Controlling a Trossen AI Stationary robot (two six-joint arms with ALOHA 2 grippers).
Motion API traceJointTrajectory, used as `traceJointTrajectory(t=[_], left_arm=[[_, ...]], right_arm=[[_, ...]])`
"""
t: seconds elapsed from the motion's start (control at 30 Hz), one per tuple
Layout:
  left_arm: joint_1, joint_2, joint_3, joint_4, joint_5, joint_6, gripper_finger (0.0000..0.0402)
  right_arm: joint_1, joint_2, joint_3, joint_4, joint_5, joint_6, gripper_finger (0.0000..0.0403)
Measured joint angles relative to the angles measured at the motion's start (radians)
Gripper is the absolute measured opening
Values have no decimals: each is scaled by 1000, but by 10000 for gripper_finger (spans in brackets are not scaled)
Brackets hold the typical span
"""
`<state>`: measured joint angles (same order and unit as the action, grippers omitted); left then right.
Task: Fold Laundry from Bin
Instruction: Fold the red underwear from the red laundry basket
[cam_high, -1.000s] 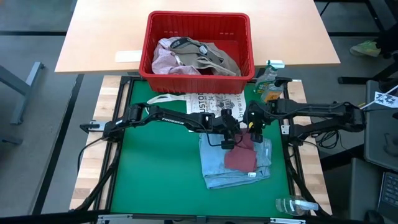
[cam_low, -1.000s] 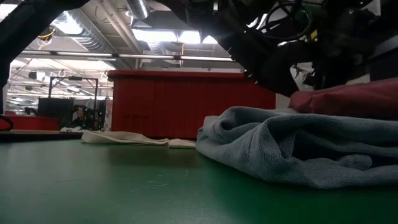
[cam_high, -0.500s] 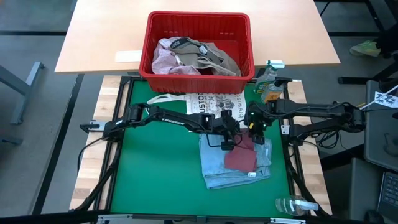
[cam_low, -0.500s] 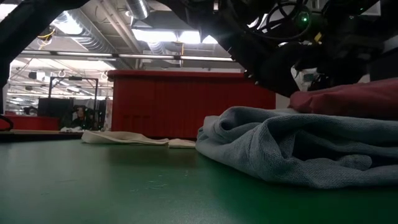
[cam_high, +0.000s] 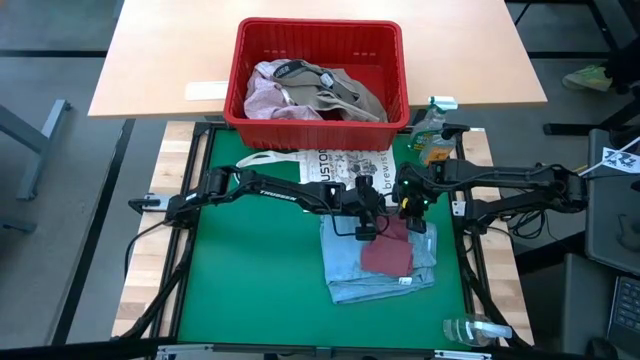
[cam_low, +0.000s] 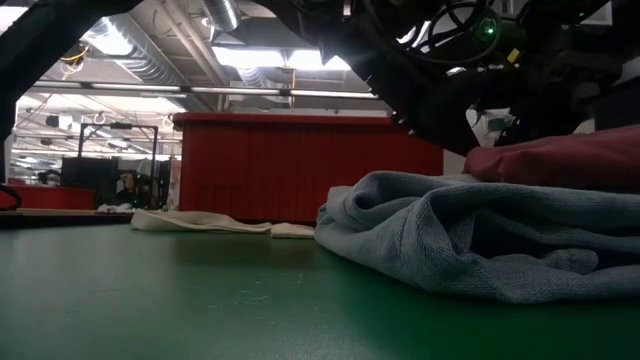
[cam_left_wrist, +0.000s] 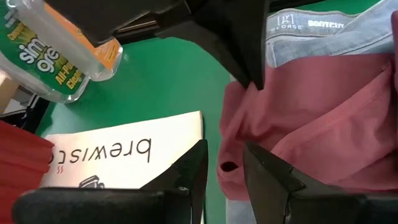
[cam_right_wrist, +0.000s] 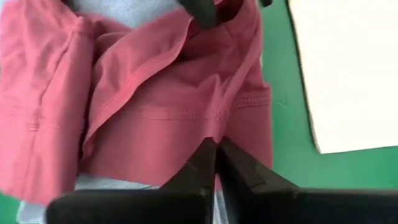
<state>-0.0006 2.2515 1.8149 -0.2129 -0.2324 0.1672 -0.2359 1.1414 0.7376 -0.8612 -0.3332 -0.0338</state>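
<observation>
A maroon garment (cam_high: 388, 252) lies on a folded light blue garment (cam_high: 350, 265) on the green mat. My right gripper (cam_right_wrist: 216, 149) is shut on the maroon garment's far edge. My left gripper (cam_left_wrist: 225, 152) is beside it. Its fingers stand a little apart over the same edge, with maroon cloth (cam_left_wrist: 229, 169) showing in the gap. The red bin (cam_high: 320, 24) stands beyond the mat and holds pink and khaki-grey laundry (cam_high: 310, 92). My right gripper pinches the maroon garment's stitched far edge (cam_right_wrist: 219, 132) between its two fingers, coming steeply from above. One layer or several, I cannot tell. The garment lies slack on the blue garment. My left gripper's fingers (cam_left_wrist: 255, 163) flank a bunched bit of that edge; I cannot tell whether they touch it.
A white printed tote bag (cam_high: 340, 165) lies flat between the bin and the garments. A green-labelled spray bottle (cam_high: 432, 125) stands at the mat's far right corner, and a clear bottle (cam_high: 475, 330) lies near the front right. The mat's left half is bare green.
My right gripper has tipped slightly where it stands over the maroon garment. Both garments lie as before.
</observation>
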Motion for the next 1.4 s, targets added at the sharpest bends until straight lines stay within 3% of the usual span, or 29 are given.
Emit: traceJointTrajectory(t=[0.23, 0.53, 1.0, 1.13, 1.4], left_arm=[[0, -67, 2, -93, -54, 2, 95], [-9, -138, 2, -326, -41, -9, 95], [-13, -133, 2, -325, 81, -4, 98], [-15, -132, 2, -308, 146, -7, 118], [-38, -131, 1, -247, 147, -1, 191]], right_arm=[[1, -2, 48, -4, -29, 3, 7], [2, -2, 187, -79, -46, 24, 5], [186, -2, 203, -86, -41, 59, 2], [222, -1, 203, -82, 3, 78, 2], [230, -1, 203, -82, 26, 101, 2]])
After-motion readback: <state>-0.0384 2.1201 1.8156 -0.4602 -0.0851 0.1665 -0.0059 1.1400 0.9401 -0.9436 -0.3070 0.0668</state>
